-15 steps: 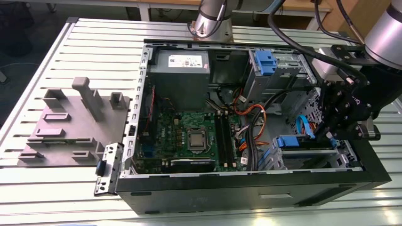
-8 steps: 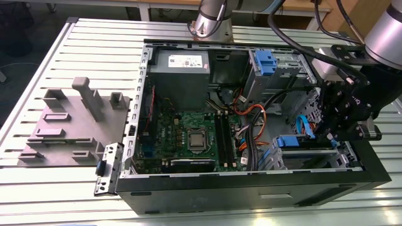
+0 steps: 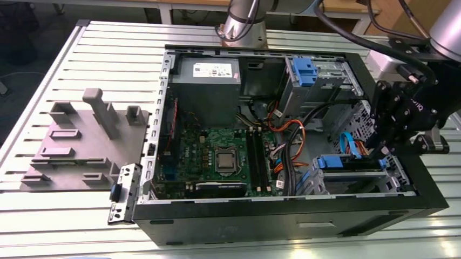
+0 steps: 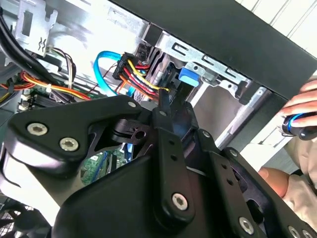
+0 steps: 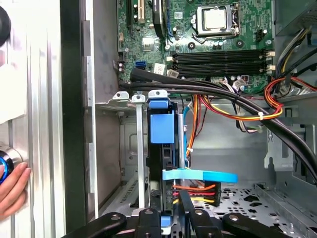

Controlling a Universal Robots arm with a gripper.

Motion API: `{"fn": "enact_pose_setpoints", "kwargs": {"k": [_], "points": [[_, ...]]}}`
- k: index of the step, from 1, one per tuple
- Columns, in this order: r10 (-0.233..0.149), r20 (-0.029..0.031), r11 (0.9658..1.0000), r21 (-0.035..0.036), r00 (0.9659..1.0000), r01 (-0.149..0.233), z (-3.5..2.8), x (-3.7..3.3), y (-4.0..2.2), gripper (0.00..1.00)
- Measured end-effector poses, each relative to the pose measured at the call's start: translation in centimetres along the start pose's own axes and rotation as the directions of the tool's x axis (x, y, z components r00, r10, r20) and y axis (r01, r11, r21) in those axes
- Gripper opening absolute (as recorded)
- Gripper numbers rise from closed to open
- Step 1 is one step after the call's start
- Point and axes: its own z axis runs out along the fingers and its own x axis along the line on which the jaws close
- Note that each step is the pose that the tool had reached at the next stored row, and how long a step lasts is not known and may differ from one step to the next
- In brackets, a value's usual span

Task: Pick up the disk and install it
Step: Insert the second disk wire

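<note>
Disk (image 5: 161, 130) | we see it seated in computer case (image 3: 288, 216) bay | gripper (image 5: 171, 218) clamped on its end | release left.

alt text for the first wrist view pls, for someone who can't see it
Looking into an open computer case, the gripper sits at the end of the disk, a drive in a blue carrier standing on edge in a metal drive bay. Beyond lie the motherboard and bundled cables; a person's hand rests outside the case.
</note>
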Motion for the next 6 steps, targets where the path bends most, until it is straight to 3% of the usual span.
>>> {"fn": "enact_pose_setpoints", "kwargs": {"k": [6], "points": [[0.0, 0.0002, 1.0, 0.0, 1.0, 0.0, -0.06, 0.0, 0.0, 0.29]]}}
